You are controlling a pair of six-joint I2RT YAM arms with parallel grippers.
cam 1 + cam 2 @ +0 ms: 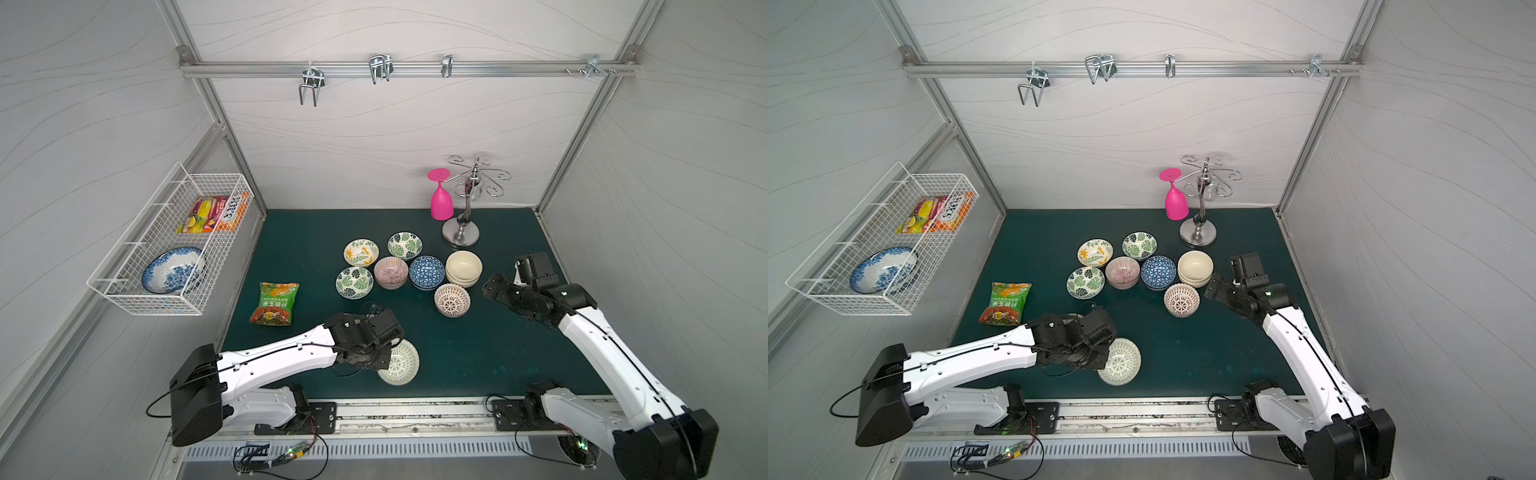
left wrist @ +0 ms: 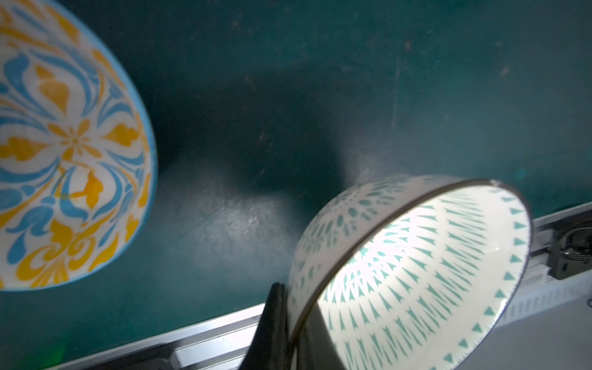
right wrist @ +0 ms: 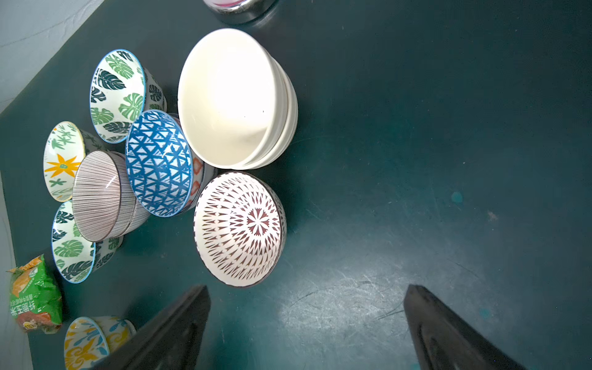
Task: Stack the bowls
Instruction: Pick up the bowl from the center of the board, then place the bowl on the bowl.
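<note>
The left pincer [image 2: 290, 326] clamps the rim of the tilted green lattice bowl [image 1: 401, 363] at the bench's [image 1: 478, 357] near middle, while the pink lattice bowl [image 1: 452, 300] sits farther and rightward, just beside the wide-open, empty right pincer [image 3: 307, 290].

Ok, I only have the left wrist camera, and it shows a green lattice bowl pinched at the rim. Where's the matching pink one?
Observer: The pink lattice bowl stands alone, upright on the mat, on the robot's side of the stacked cream bowls.
Operator: And the right gripper?
Observer: The right gripper is open and empty, above the mat just right of that pink bowl.
Operator: Besides my green lattice bowl, is any other pair unstacked?
Observer: Yes, the far green-leaf bowl and the near green-leaf bowl sit apart, each alone on the mat.
</note>
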